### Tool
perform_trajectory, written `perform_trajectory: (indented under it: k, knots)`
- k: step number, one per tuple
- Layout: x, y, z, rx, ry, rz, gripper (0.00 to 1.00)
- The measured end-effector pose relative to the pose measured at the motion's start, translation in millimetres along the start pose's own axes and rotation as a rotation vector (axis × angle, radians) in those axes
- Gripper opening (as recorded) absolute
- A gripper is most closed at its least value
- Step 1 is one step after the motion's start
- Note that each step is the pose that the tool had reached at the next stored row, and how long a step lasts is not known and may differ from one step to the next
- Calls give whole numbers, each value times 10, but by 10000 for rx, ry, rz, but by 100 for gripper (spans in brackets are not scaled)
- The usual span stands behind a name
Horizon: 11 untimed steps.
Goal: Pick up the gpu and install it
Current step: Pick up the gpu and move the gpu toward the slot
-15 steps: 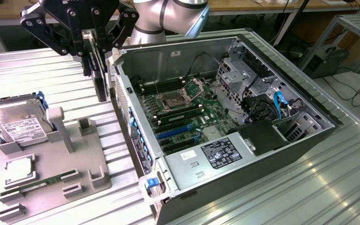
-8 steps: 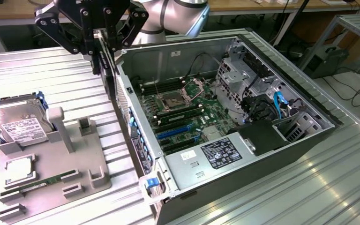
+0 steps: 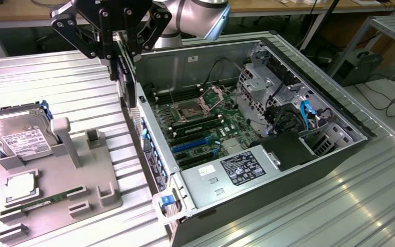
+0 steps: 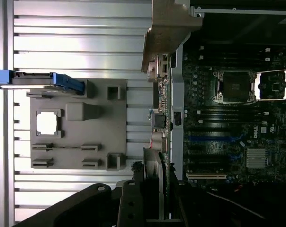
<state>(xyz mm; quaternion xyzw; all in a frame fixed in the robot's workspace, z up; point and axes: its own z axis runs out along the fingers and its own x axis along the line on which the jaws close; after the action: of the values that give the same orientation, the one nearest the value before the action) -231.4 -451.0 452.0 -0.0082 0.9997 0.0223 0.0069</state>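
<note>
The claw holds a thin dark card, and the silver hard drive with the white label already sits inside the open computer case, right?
Not quite. The gripper does hold the gpu, but the exterior view shows the hard drive standing in the grey holder at its left, outside the open computer case.

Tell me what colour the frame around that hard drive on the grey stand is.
Blue. The frame shows best in the wrist view.
</note>
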Motion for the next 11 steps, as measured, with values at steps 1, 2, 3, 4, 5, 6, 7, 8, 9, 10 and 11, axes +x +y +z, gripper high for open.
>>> perform_trajectory:
  k: [1,2,3,4,5,6,7,8,9,10,11]
  knots:
    - [-10,0,0,1,0,0,28]
    - [-20,0,0,1,0,1,28]
    - [-33,0,1,0,0,0,28]
    - [-46,-1,1,0,0,0,28]
    - [-59,-1,2,0,0,0,28]
    - [-71,-1,2,0,0,0,28]
    - [-84,-1,3,0,0,1,28]
    - [-95,-1,3,1,0,0,28]
    - [-107,-2,3,1,0,0,28]
    - [-116,-2,3,0,0,0,28]
    - [-127,-2,4,1,0,0,28]
